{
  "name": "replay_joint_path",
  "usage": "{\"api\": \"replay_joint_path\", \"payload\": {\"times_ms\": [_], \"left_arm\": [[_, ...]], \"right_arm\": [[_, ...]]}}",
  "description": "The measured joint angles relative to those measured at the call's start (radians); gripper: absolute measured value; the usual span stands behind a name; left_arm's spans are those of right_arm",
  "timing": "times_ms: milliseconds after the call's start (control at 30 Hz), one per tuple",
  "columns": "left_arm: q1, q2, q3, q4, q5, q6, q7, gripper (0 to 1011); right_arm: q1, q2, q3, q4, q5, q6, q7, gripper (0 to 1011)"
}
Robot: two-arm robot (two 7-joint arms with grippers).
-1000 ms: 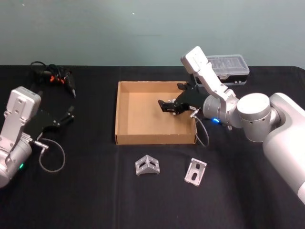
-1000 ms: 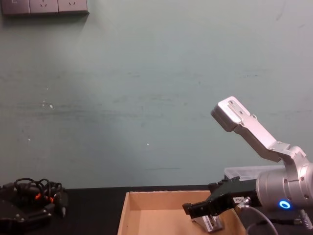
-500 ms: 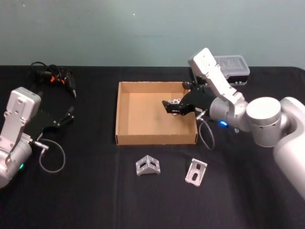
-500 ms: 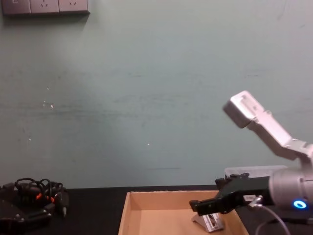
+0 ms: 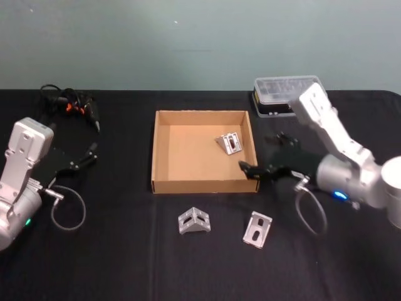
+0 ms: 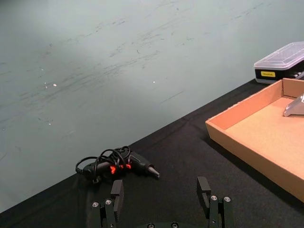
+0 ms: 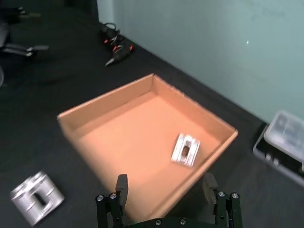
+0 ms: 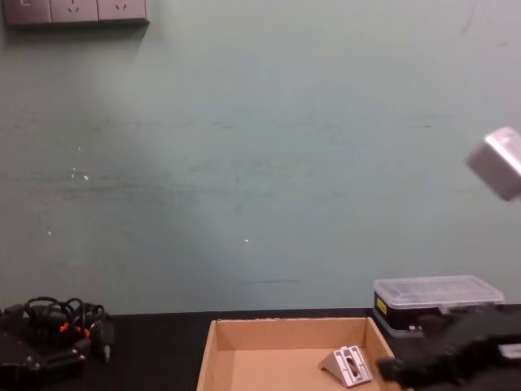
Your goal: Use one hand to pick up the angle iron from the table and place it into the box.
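The tan cardboard box (image 5: 203, 184) sits mid-table with one silver angle iron (image 5: 229, 143) lying inside near its right wall. That same piece appears in the box in the right wrist view as the angle iron (image 7: 184, 149) and in the chest view as the angle iron (image 8: 348, 365). Two more angle irons (image 5: 193, 220) (image 5: 257, 228) lie on the black table (image 5: 125, 251) in front of the box. My right gripper (image 5: 247, 169) (image 7: 165, 187) is open and empty, just outside the box's front right corner. My left gripper (image 5: 89, 155) (image 6: 160, 192) rests open at the far left.
A clear-lidded plastic case (image 5: 289, 91) stands behind the box on the right. A black tool with a coiled cable (image 5: 70, 103) lies at the back left. A loose cable loop (image 5: 67, 207) hangs by the left arm.
The right gripper let go of the angle iron inside the box and drew back to the right and toward me, out over the box's right wall. The left arm stayed put.
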Motion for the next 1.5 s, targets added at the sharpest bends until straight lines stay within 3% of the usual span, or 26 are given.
{"api": "replay_joint_path", "payload": {"times_ms": [67,133,200,433,567,867,1067,1500], "left_arm": [[0.000,0.000,0.000,0.000,0.000,0.000,0.000,1011],[0.000,0.000,0.000,0.000,0.000,0.000,0.000,1012],[0.000,0.000,0.000,0.000,0.000,0.000,0.000,1011],[0.000,0.000,0.000,0.000,0.000,0.000,0.000,1012],[0.000,0.000,0.000,0.000,0.000,0.000,0.000,1012],[0.000,0.000,0.000,0.000,0.000,0.000,0.000,1011],[0.000,0.000,0.000,0.000,0.000,0.000,0.000,1011],[0.000,0.000,0.000,0.000,0.000,0.000,0.000,1011]], "right_arm": [[-0.051,0.049,0.018,-0.071,0.028,0.036,0.013,1004],[-0.065,0.063,0.023,-0.089,0.035,0.045,0.017,1004],[-0.109,0.111,0.040,-0.147,0.065,0.084,0.033,1004],[-0.172,0.181,0.061,-0.235,0.124,0.135,0.075,1004],[-0.194,0.214,0.052,-0.278,0.148,0.164,0.096,1004],[-0.187,0.242,0.005,-0.301,0.141,0.224,0.086,1004],[-0.157,0.257,-0.051,-0.290,0.110,0.234,0.081,1004],[-0.079,0.207,-0.121,-0.213,0.070,0.247,0.058,1004]]}}
